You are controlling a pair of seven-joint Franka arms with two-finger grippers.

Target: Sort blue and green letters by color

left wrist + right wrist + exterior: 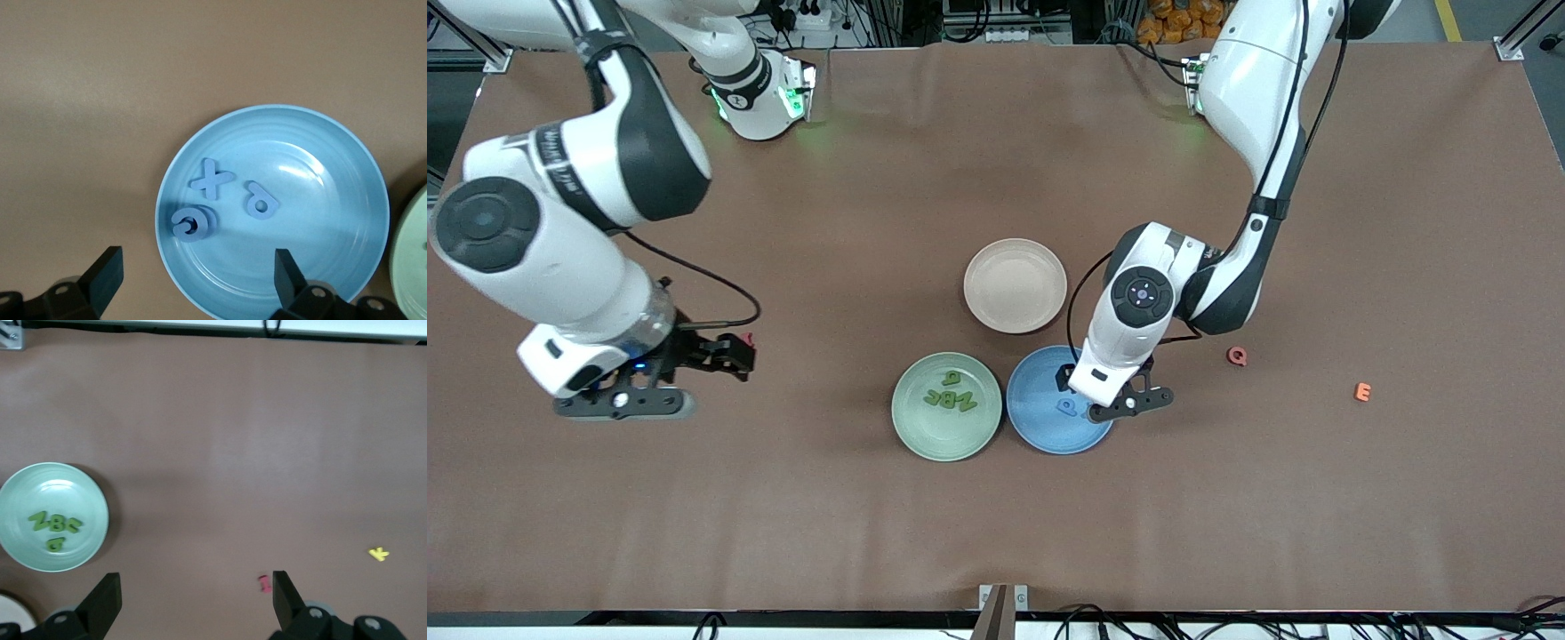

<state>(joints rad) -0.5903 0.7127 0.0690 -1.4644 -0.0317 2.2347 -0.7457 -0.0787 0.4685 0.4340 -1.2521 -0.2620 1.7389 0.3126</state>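
The blue plate (347, 173) holds blue letters: an X (212, 179), a P (260, 202) and a C (192, 223) resting on another blue letter. My left gripper (198, 267) hangs open over that plate's rim (1040, 436) with nothing between its fingers. Next to it, toward the right arm's end, the green plate (911, 427) carries several green letters (950, 397), which also show as green letters (55, 524) in the right wrist view. My right gripper (197, 587) moves open and empty above bare table near the right arm's end (711, 356).
An empty beige plate (1016, 285) sits farther from the front camera than the two coloured plates. A pink Q (1237, 356) and an orange E (1362, 392) lie toward the left arm's end. A dark-red I (265, 584) and a yellow letter (378, 554) lie by the right gripper.
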